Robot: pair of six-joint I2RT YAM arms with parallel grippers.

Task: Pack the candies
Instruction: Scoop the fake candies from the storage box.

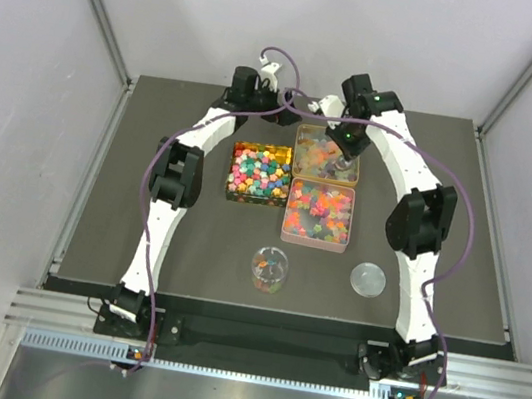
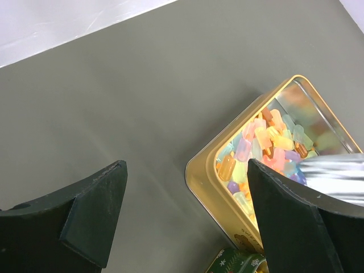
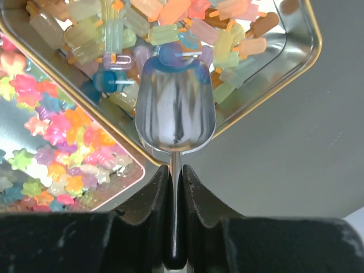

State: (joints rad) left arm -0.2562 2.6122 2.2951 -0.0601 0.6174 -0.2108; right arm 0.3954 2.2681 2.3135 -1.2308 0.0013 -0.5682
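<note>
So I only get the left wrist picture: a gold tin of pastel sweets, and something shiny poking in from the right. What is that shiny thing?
Observer: A small silver metal scoop. The right tool is shut on its thin handle, and the bowl lies among the translucent popsicle-shaped candies.
Visitor: Has it got any sweets in it?
Observer: The bowl looks empty. One blue piece sits at its front lip.
Visitor: Are there more sweets elsewhere?
Observer: Yes. From above, translucent star-shaped candies fill a second rectangular tin, right beside the gold tin you see.
</note>
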